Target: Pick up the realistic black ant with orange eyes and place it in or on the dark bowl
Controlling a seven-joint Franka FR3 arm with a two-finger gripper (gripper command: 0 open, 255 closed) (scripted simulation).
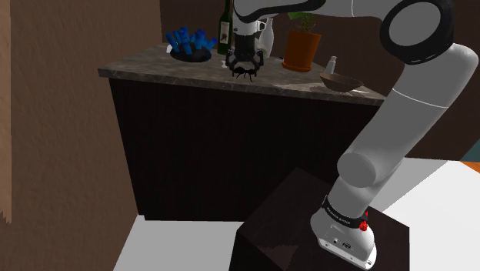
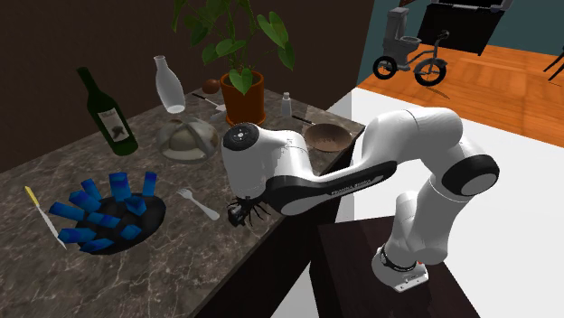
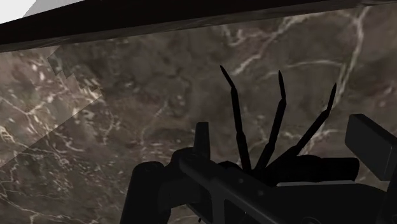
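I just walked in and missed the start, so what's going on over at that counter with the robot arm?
The white arm reaches over the marble counter, near its front edge. Its black gripper is closed on a black ant, whose legs stick out between the fingers. I can't tell whether the ant is off the surface. The dark bowl sits further along the counter, beside the potted plant, with no ant in it.

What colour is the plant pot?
Orange; the plant pot shows best in the second exterior view.
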